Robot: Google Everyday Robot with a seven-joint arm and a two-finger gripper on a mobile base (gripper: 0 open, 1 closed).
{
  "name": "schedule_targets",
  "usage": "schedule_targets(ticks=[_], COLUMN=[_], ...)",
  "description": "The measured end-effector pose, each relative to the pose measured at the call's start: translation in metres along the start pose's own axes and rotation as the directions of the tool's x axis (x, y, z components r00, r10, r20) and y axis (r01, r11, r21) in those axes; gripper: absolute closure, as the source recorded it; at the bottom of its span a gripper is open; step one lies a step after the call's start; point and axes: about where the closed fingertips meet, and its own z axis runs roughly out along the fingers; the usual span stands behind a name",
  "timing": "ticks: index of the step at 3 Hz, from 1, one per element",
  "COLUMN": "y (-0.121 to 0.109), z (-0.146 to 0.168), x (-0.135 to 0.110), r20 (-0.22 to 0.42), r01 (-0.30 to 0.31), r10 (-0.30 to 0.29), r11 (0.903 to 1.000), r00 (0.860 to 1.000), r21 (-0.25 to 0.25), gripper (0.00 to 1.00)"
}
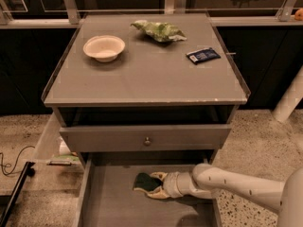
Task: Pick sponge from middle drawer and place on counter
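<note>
My end effector [155, 186] is down inside the middle drawer [113, 202], near the centre. Its two pale fingers sit one on each side of the sponge [143, 182] and, as far as I can judge, pinch it. The sponge rests on the drawer floor, dark face up, not lifted yet.

Risks from here:
- Shallow grip. I seem to hold only the right end, and most of the sponge sticks out left of the fingertips. The foam is soft and could fold or slide out on the lift.
- Collision overhead. The closed drawer front [142, 137] with its knob [147, 140] is just above and behind my wrist, and the table [156, 74] edge is above that. A straight-up lift would likely knock the sponge or wrist against them. I judge I need to back out toward the open end first.
- Side wall. My arm [236, 186] comes in over the drawer's right wall, so swinging right while low could snag it.
- Placement. The table already carries a bowl [104, 47] at the left, a crumpled wrapper [159, 30] at the back and a dark packet [203, 55] at the right. The front-centre part is bare and looks safest. Letting go too close to the front edge could drop the sponge back into the drawer or onto the floor. Reaching too deep could shove the bowl or packet.
</note>
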Motion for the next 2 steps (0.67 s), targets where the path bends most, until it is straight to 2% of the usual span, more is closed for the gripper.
schedule_targets(ticks=[1, 2], y=[0.009, 0.019], z=[-0.008, -0.039], x=[-0.003, -0.020], r20=[0.015, 0.045], r01=[-0.010, -0.002], r10=[0.010, 0.002], r11=[0.9999, 1.0000], r00=[1.000, 0.999], r21=[-0.007, -0.008], gripper=[1.00, 1.00])
